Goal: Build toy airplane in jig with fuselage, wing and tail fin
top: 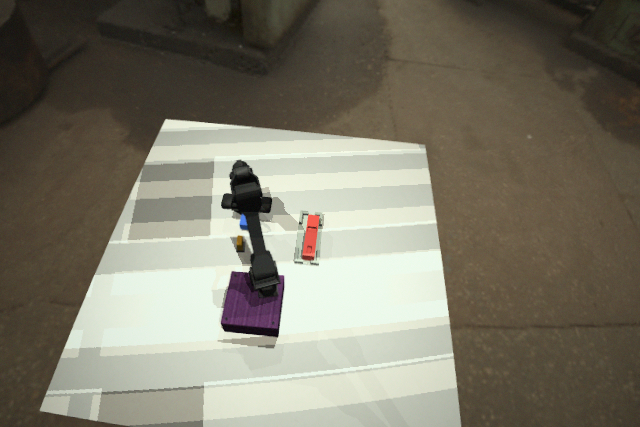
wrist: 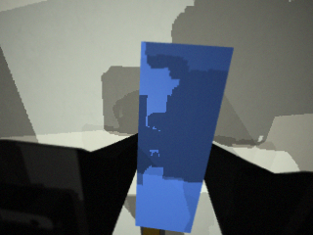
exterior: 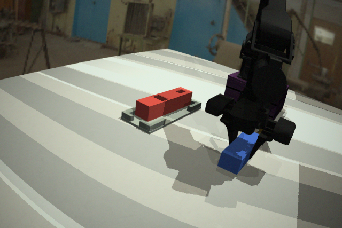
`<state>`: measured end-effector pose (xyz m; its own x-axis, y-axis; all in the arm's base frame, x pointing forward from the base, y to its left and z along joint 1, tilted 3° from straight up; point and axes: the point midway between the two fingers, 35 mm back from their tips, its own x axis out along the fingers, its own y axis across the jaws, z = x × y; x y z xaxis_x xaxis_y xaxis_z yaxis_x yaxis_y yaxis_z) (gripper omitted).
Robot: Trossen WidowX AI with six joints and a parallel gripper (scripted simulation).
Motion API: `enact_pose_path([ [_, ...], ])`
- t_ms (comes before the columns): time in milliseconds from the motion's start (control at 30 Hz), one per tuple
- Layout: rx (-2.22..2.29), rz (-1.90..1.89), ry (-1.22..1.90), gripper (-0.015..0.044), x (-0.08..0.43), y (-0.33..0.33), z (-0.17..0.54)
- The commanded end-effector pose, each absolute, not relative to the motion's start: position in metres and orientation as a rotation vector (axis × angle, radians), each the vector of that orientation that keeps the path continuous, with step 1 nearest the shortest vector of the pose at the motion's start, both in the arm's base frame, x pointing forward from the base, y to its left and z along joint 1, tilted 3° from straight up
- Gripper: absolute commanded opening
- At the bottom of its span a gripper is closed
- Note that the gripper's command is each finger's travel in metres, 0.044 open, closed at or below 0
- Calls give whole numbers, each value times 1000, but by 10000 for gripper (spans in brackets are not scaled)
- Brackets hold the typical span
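The gripper [top: 247, 213] [exterior: 242, 148] [wrist: 170, 140] pinches the blue wing [top: 243, 222] [exterior: 234, 155] [wrist: 178, 137], low right in the exterior view. The red body [top: 310, 236] [exterior: 165, 102] waits left of it there, in the middle.

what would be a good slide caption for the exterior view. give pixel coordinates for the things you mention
WidowX AI gripper [exterior: 242, 148] closed on the blue wing block [exterior: 239, 150], with the red fuselage [exterior: 165, 104] in its grey jig [exterior: 131, 115]
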<state>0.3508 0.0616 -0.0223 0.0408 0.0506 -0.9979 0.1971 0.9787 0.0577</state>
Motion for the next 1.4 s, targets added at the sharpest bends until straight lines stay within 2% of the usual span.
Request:
enact_pose_path([
  [0,201,-116,1526,105,351,62,-22],
  [133,205,-97,1499,0,357,62,-14],
  [1367,202,-112,1520,0,350,56,94],
])
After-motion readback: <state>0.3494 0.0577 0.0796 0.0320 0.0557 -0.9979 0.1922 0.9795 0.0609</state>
